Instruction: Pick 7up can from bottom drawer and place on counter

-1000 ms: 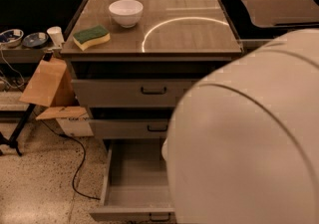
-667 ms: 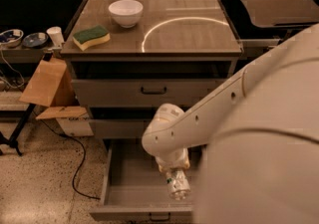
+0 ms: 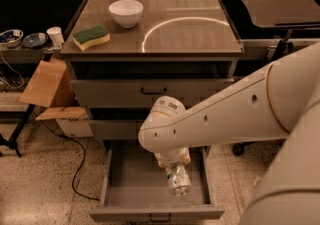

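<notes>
Silvery with green print, the can [image 3: 178,181] now hangs from the gripper [image 3: 175,170], whose fingers are pinched on its upper part. It sits a little higher than a moment ago and looks clear of the floor of the drawer [image 3: 131,183]. A second back the arm [image 3: 225,114] filled the right of the view and hid the can; since then it has swung aside, and the wrist has risen slightly above the open drawer. The can tilts in the grasp, its lower end toward the drawer front, still inside the drawer's outline.

I take this to mean the pick is made and the lift has begun — the placing half remains. The counter [image 3: 195,36] is well above and behind, with two shut drawers between, so the can must come out forward before it goes up. A bowl [image 3: 126,12] and a sponge [image 3: 91,37] hold the counter's left side — its right side is bare.
</notes>
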Motion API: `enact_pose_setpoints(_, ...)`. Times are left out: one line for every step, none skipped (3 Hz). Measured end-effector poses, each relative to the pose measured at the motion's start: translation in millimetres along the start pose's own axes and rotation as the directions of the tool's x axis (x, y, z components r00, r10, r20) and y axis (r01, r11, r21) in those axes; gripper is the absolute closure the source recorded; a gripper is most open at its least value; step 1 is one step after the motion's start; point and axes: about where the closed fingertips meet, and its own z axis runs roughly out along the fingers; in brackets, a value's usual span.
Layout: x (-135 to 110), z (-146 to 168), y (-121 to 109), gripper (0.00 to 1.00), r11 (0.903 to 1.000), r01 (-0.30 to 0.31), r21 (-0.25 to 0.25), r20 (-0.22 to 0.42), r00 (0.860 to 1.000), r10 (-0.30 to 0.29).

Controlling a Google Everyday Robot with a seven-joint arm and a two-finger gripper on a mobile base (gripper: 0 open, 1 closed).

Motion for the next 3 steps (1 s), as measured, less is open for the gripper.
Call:
enact_pose_setpoints(-2.2, -3.7, -3.1, 1.00, 0.9996, -0.003, -0.028, 0.034, 0.999, 0.004)
enact_pose_setpoints(-23.3, -35.7, -33.8, 1.00, 0.9967, -0.053, -0.062, 0.142, 0.988, 0.061)
enact_pose_setpoints(-54.9, -103.1, -80.4, 1.00, 0.9890, -0.114, -0.094, 0.272, 0.953, 0.136)
